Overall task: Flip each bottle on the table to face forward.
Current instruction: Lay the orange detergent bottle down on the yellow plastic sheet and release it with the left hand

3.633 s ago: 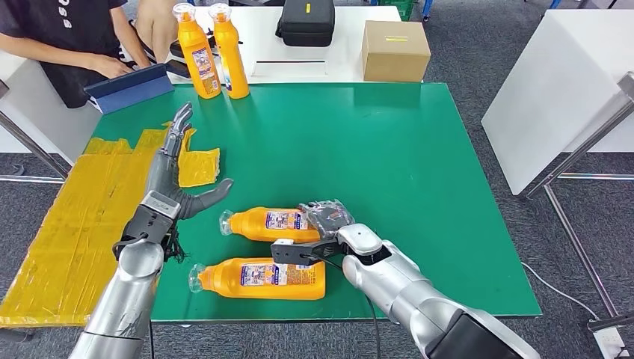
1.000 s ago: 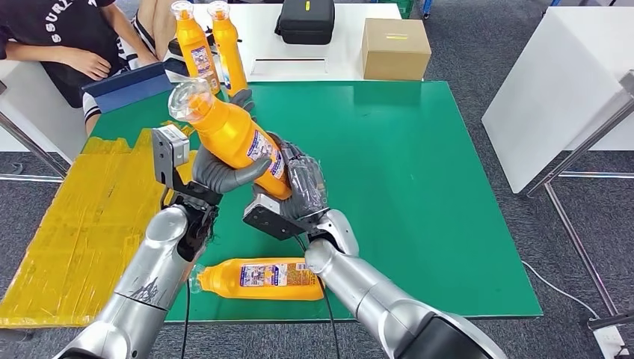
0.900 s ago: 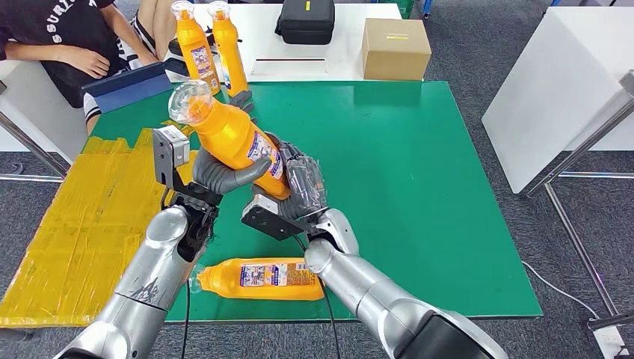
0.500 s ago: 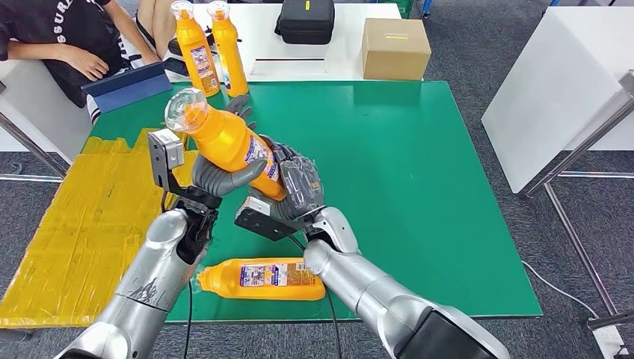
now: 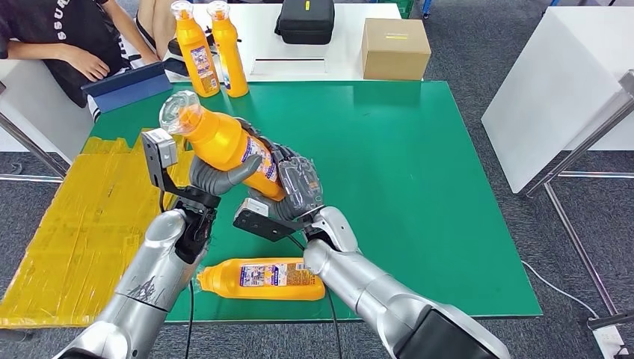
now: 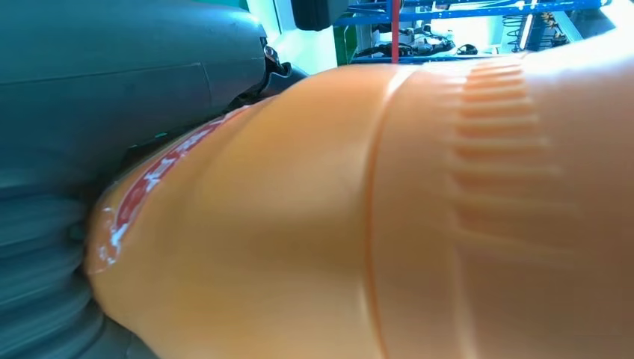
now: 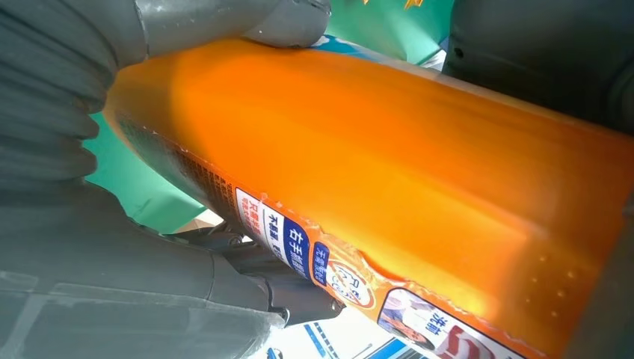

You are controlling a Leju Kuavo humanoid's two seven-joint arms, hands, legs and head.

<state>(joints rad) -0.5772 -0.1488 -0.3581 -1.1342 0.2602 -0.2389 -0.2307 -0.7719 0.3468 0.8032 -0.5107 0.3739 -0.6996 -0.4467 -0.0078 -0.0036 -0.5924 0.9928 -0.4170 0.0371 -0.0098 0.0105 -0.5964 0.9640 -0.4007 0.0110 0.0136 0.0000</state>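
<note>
An orange bottle (image 5: 224, 142) with a clear cap is lifted above the green table (image 5: 419, 172), tilted with its cap up and to the left. My left hand (image 5: 217, 176) grips it around the middle, thumb across its front. My right hand (image 5: 295, 191) holds its lower end. The bottle's orange side (image 6: 419, 224) lies close against the left wrist camera, and its labelled edge (image 7: 359, 224) runs past the right wrist camera. A second orange bottle (image 5: 262, 278) lies on its side near the table's front edge, label up. Two more orange bottles (image 5: 196, 48) stand upright at the table's back left.
Yellow sheeting (image 5: 75, 217) covers the table's left side. A cardboard box (image 5: 395, 48) and a black case (image 5: 304, 21) sit on the white table behind. A person (image 5: 52, 37) sits at the back left by a blue tablet (image 5: 127, 86). A white table (image 5: 568, 82) stands to the right.
Since 3.6 s ago my right hand has lifted one lying bottle off the table. Over the last second the held bottle has tipped and drifted slightly left and down.
</note>
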